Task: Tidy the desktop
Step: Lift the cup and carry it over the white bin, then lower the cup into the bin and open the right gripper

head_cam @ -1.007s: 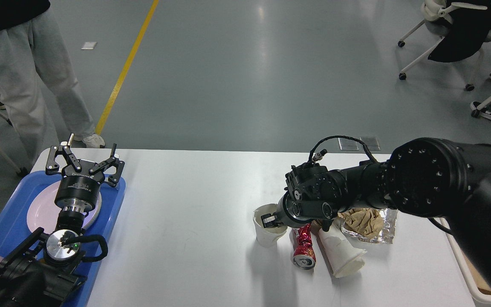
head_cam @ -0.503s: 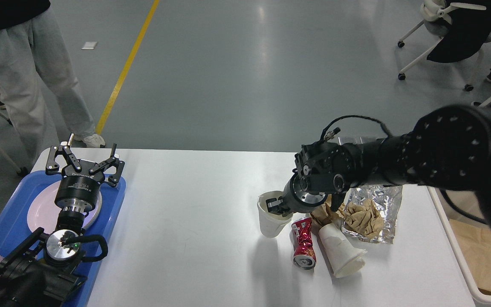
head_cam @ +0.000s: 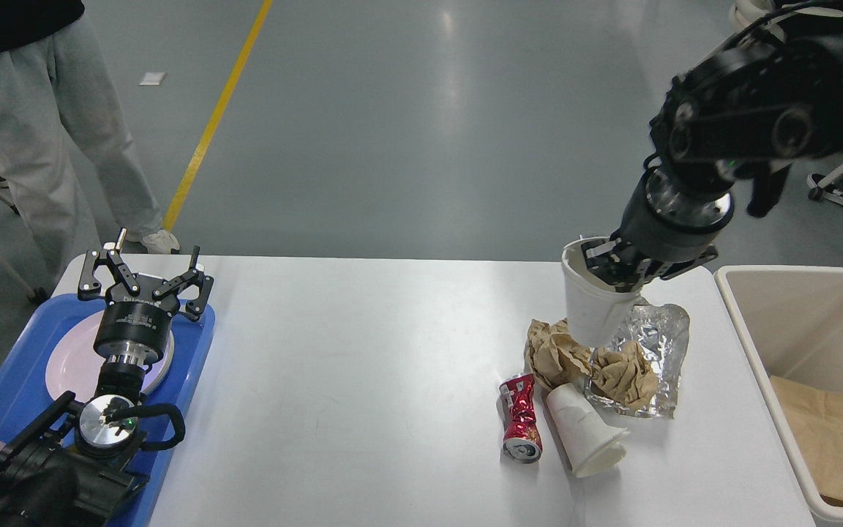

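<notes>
Desktop, right tool gripping lifted paper cup, left tool open, empty

bin cut off rt, person headless

Bright, even overhead light. Pale glare streaks run down the grey floor, and the desktop shows a soft sheen with faint shadows (mostly beside the cup). The foil glints. Focus is sharp; the right arm looks slightly smeared.
</notes>
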Available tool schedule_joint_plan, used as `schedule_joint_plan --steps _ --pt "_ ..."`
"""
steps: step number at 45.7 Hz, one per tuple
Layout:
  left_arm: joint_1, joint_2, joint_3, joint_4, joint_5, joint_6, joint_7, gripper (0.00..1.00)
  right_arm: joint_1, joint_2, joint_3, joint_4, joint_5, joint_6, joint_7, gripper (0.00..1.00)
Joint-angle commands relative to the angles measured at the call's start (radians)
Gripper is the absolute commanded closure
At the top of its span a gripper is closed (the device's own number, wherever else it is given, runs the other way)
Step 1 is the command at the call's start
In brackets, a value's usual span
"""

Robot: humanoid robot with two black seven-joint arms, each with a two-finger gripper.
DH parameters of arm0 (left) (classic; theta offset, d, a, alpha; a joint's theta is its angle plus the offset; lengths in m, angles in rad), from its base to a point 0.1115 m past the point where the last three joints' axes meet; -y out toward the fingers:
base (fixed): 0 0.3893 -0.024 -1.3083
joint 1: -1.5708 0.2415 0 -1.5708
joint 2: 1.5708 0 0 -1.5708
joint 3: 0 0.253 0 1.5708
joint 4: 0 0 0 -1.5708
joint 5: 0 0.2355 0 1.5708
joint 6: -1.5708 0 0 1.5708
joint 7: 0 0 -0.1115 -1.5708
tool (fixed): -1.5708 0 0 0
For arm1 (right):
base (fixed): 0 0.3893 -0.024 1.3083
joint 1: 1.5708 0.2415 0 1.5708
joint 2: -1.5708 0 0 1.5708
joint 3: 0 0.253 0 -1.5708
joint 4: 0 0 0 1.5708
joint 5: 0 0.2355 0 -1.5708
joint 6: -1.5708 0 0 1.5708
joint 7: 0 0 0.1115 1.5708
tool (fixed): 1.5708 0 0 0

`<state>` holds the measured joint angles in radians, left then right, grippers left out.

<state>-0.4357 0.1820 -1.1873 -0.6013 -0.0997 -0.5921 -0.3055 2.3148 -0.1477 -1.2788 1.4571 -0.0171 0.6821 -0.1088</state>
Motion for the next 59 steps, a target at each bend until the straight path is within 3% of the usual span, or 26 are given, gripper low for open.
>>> schedule_joint_plan --steps 1,6,15,25,34,42,50,59 --pt "0.000 -0.001 0.000 0.000 0.000 0.000 0.000 0.04 0.081 -0.009 -0.103 0.066 -0.001 0.010 0.070 1.00" --pt "0.000 -0.001 0.000 0.000 0.000 0.000 0.000 0.04 0.097 0.003 -0.149 0.094 -0.001 0.005 0.135 1.00" --pt "0.002 -0.001 0.000 0.000 0.000 0.000 0.000 0.04 0.095 -0.030 -0.240 0.091 -0.001 -0.021 0.150 1.00" --pt "0.000 -0.001 0.000 0.000 0.000 0.000 0.000 0.04 -0.046 -0.255 -0.401 0.039 -0.017 -0.219 0.146 1.00" --pt "0.002 -0.001 0.000 0.000 0.000 0.000 0.000 0.04 -0.377 -0.521 -0.370 -0.275 -0.081 -0.265 0.144 1.00" --pt "0.002 -0.001 0.000 0.000 0.000 0.000 0.000 0.04 -0.826 -0.642 -0.101 -0.619 -0.081 -0.308 0.144 1.00" --pt "0.002 -0.001 0.000 0.000 0.000 0.000 0.000 0.04 -1.247 -0.618 0.176 -0.897 -0.083 -0.423 0.143 1.00" --pt "0.000 -0.001 0.000 0.000 0.000 0.000 0.000 0.04 -1.606 -0.429 0.338 -1.225 -0.067 -0.527 0.133 1.00"
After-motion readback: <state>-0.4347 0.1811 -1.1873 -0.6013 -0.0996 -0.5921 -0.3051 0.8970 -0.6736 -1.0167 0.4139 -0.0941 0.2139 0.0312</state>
